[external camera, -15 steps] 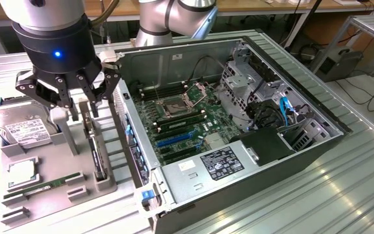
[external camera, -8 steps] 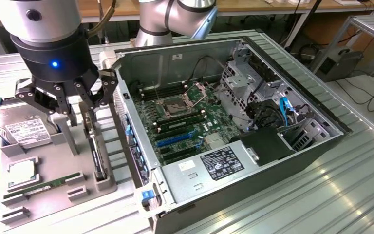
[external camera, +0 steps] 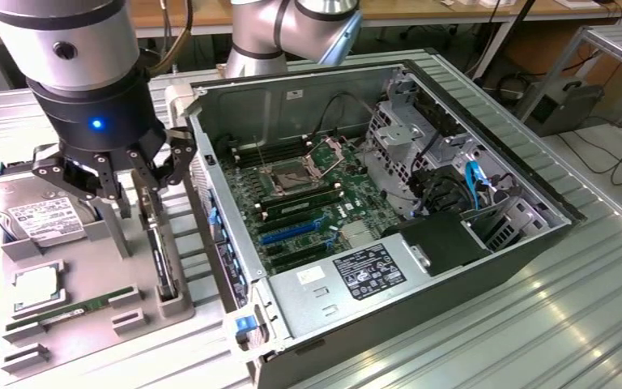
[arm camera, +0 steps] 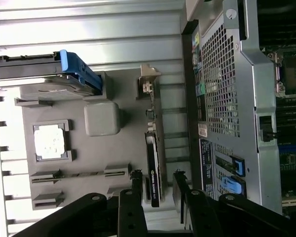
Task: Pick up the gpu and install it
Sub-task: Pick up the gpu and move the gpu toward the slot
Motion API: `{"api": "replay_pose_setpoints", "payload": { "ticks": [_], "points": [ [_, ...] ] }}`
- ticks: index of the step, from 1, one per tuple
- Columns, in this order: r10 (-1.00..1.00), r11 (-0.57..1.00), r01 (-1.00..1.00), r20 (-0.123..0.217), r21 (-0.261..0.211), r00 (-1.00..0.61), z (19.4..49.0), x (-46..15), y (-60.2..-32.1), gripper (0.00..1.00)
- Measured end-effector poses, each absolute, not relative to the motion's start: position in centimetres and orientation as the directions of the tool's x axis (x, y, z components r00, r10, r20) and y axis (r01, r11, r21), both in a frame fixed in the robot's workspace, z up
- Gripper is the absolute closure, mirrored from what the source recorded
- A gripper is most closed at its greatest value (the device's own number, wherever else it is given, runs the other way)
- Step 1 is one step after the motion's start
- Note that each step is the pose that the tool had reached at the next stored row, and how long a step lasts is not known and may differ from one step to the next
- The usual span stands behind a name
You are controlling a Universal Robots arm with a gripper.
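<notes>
Currently I hold the gripper (external camera: 127,182) partly open above the gpu (external camera: 166,263); it stands on edge in the grey holder (external camera: 90,271)

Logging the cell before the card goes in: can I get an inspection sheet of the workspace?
Surface: ribbed metal table, grey fixture tray on it.
Job's things: gpu standing on edge in the tray; open computer case beside it.
Clutter: hard drive, RAM stick and processor in the tray.
Grippers: gripper open, fingers straddling the gpu.
Cables: blue cable inside the case.
Surroundings: benches, cables on the floor.
</notes>
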State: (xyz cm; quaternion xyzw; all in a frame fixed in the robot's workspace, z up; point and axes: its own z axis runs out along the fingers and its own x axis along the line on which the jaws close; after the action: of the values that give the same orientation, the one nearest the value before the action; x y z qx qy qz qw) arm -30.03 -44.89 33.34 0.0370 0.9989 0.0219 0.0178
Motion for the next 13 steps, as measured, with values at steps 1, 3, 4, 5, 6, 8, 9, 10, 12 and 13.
{"api": "replay_pose_setpoints", "payload": {
  "ticks": [1, 3, 4, 5, 6, 8, 9, 10, 12, 13],
  "points": [
    [0.075, 0.996, 0.073, -0.034, 0.045, -0.997, 33.2, -30.0, -44.9, 0.62],
    [0.075, 0.996, 0.073, -0.034, 0.045, -0.997, 32.7, -30.0, -44.9, 0.62],
    [0.075, 0.996, 0.073, -0.034, 0.045, -0.997, 32.4, -30.0, -45.0, 0.62],
    [0.074, 0.996, 0.073, -0.034, 0.045, -0.997, 32.1, -30.0, -45.0, 0.62],
    [0.075, 0.996, 0.073, -0.034, 0.045, -0.997, 31.9, -30.0, -45.1, 0.62],
    [0.075, 0.996, 0.073, -0.034, 0.045, -0.997, 31.4, -30.0, -45.1, 0.62],
    [0.075, 0.996, 0.073, -0.034, 0.045, -0.997, 31.3, -30.0, -45.1, 0.62],
    [0.075, 0.996, 0.073, -0.034, 0.045, -0.997, 30.9, -30.0, -45.1, 0.62],
    [0.074, 0.996, 0.073, -0.034, 0.045, -0.997, 30.5, -30.0, -45.1, 0.62],
    [0.074, 0.996, 0.072, -0.034, 0.045, -0.997, 30.3, -30.0, -45.1, 0.62]
  ]
}}
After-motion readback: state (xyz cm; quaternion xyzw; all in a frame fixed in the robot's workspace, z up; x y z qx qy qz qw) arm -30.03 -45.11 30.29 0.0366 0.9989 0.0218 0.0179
